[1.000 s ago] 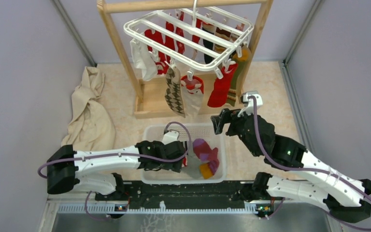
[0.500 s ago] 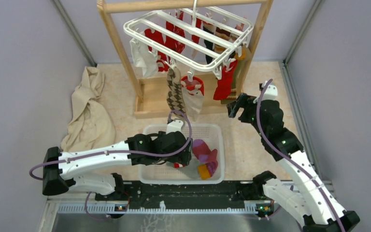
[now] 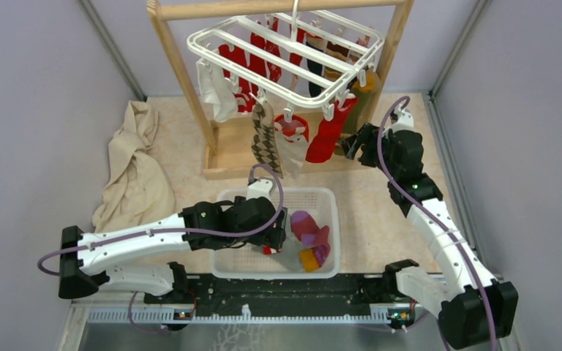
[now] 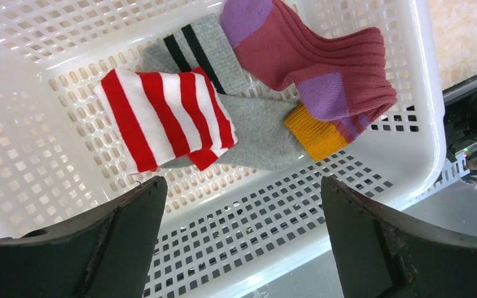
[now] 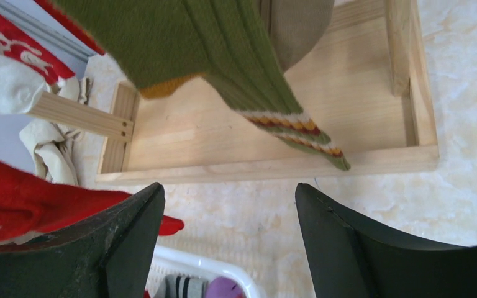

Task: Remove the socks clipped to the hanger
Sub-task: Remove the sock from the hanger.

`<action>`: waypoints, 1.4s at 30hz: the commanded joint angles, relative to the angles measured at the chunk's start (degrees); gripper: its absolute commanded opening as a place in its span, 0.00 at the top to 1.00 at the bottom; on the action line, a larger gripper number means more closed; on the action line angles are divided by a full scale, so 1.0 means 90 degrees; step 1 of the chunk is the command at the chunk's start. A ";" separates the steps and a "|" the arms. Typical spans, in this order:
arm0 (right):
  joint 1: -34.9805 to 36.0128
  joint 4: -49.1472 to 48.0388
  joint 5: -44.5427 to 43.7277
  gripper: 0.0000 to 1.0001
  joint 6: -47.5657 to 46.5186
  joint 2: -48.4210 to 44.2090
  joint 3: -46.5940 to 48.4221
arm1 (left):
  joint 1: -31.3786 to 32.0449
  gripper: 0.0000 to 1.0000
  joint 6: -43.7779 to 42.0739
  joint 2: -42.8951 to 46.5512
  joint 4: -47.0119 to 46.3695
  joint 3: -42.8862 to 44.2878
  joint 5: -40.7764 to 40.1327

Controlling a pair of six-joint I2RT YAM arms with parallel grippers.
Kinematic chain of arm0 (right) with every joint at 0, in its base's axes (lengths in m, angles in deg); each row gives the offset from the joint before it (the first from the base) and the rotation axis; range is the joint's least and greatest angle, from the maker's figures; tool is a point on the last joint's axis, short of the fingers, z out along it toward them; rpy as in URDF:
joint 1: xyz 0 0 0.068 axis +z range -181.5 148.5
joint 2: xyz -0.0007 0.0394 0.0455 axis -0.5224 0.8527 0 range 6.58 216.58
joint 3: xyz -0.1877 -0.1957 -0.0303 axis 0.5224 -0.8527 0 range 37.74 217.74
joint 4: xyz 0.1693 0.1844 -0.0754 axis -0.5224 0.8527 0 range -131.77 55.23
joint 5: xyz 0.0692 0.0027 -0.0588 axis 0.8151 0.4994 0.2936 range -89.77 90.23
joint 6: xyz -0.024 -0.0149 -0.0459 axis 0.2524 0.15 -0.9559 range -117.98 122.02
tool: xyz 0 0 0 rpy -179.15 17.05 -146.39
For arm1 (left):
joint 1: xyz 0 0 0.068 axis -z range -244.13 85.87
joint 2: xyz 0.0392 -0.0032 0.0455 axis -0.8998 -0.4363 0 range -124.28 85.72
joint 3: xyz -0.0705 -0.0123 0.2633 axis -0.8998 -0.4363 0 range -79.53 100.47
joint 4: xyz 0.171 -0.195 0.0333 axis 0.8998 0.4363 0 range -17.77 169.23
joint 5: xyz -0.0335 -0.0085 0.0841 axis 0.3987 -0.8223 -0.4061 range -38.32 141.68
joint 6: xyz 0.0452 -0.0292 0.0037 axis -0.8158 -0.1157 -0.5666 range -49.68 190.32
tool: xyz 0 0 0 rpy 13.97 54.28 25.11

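My left gripper point(image 4: 242, 211) hangs wide open and empty over the basket point(image 4: 422, 93), where three socks point(image 4: 323, 68) already lie; the rest hang clipped under the hanger point(image 3: 223, 61). My right gripper point(image 5: 230, 211) is open, holding nothing, just short of the green sock point(image 5: 223, 43) at the hanger's right end. Next, I judge, it must reach in, close on that sock and pull it off its clip.

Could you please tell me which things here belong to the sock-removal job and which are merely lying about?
Job: socks on clips, hanger, wooden frame, white basket with loose socks, left gripper, right gripper, both open.
Lying about: crumpled beige cloth.
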 commanded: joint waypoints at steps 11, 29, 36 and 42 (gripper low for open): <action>-0.0578 -0.1474 0.0489 0.23 -0.0209 0.1003 0.0395 | 0.0042 0.01 -0.0018 0.0548 0.0301 0.0071 -0.0198; -0.1102 -0.4122 0.2526 0.21 0.0180 0.2238 -0.0160 | 0.0042 0.01 -0.0073 0.0453 0.0389 0.0283 -0.0183; -0.1092 -0.4145 0.2859 0.32 0.0255 0.2227 -0.0456 | 0.0042 0.01 -0.0075 0.0245 0.0218 0.0341 -0.0036; -0.0992 -0.3990 0.2963 0.46 0.0200 0.2110 -0.0720 | 0.0051 0.01 -0.0104 0.0173 0.0115 0.0375 0.0058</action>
